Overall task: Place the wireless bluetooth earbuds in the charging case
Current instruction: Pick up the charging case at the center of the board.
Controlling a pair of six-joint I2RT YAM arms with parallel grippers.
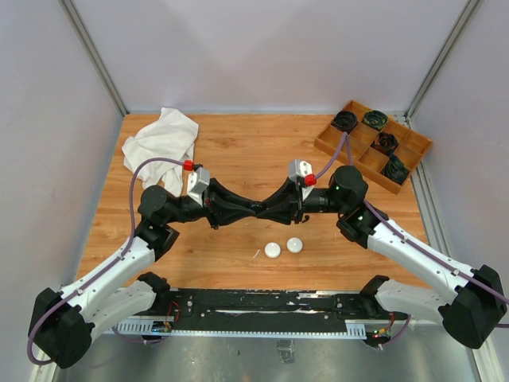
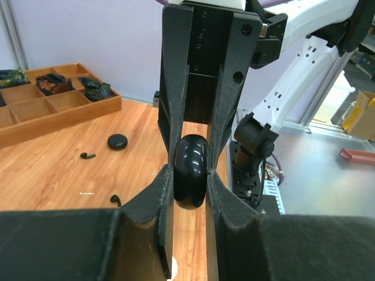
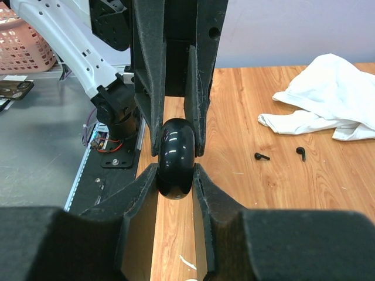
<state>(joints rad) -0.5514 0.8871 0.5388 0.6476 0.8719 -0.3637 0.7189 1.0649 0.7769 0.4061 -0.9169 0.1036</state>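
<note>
A glossy black round charging case [image 2: 190,170] is held edge-up above the table between both grippers; it also shows in the right wrist view [image 3: 176,157]. My left gripper [image 2: 190,178] is shut on its near edge, and my right gripper [image 3: 176,171] is shut on the opposite edge. The two meet tip to tip at mid-table [image 1: 259,211], hiding the case from above. Two black earbuds [image 2: 88,156] [image 2: 115,199] lie on the wood in the left wrist view. Two black earbuds [image 3: 261,156] [image 3: 300,153] lie near the cloth in the right wrist view.
Two white round cases [image 1: 273,250] [image 1: 295,245] lie just in front of the grippers. A small black puck [image 2: 117,141] lies on the wood. A wooden divided tray [image 1: 342,151] with dark crumpled bundles stands back right. A white cloth [image 1: 161,143] lies back left.
</note>
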